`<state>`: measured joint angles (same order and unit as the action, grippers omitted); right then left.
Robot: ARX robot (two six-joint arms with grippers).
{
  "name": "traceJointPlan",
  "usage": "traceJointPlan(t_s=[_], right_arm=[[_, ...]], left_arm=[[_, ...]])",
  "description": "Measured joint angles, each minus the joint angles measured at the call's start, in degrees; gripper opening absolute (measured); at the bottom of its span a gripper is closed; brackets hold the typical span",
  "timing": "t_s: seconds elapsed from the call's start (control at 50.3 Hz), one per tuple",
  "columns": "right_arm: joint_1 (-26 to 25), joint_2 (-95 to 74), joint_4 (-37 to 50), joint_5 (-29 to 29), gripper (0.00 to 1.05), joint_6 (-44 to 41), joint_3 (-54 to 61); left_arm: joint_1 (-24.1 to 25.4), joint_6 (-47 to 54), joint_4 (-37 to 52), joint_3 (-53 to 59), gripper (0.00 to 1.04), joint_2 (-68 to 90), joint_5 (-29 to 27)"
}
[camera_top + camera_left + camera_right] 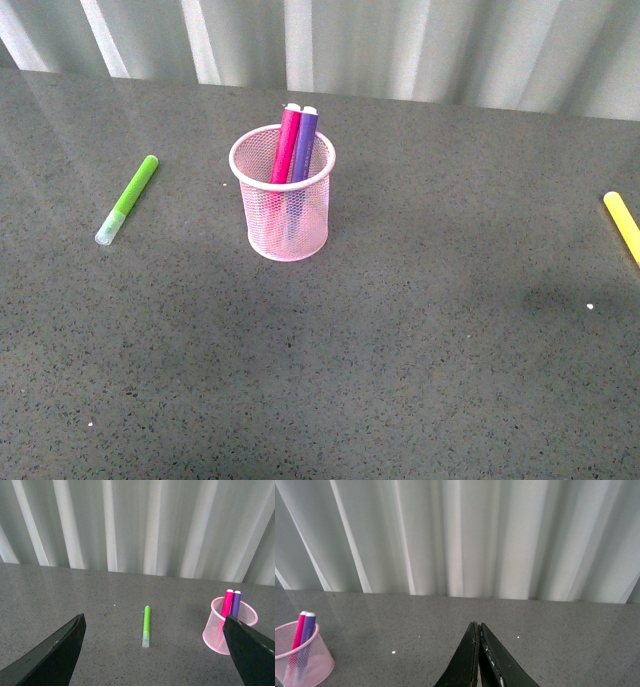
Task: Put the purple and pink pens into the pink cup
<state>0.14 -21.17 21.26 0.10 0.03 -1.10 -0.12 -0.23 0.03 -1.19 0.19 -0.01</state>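
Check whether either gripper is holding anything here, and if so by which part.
Nothing is held. The left gripper has its fingers spread wide with nothing gripped between them; the right gripper is shut on nothing. Both pens stand in the pink cup.

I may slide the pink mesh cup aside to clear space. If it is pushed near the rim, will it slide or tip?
The pink cup looks like thin wire mesh, so probably light. The pink pen and purple pen lean against its far rim, poking above it, so weight sits high. A rim push may well tip it; pushing low seems safer on the smooth table.
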Motion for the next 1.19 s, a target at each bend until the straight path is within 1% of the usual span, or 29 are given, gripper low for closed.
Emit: traceJointPlan(t_s=[0.676,0.796,1.174,1.194], right_arm=[[0.00,11.04,-10.91,0.00,0.03,0.00,0.00],[0.00,18.95,-20.65,0.00,0.03,0.02,-0.02],[0.00,20.92,-21.16,0.02,0.03,0.02,-0.02],[0.00,20.92,-21.16,0.02,0.05,0.00,-0.02]], left_arm=[[0.00,0.00,0.00,0.00,0.98,0.00,0.00],[0.00,0.00,0.00,0.00,0.98,0.00,0.00],[0.00,0.00,0.00,0.00,0.98,-0.07,0.00],[0.00,0.00,0.00,0.00,0.98,-0.07,0.00]])
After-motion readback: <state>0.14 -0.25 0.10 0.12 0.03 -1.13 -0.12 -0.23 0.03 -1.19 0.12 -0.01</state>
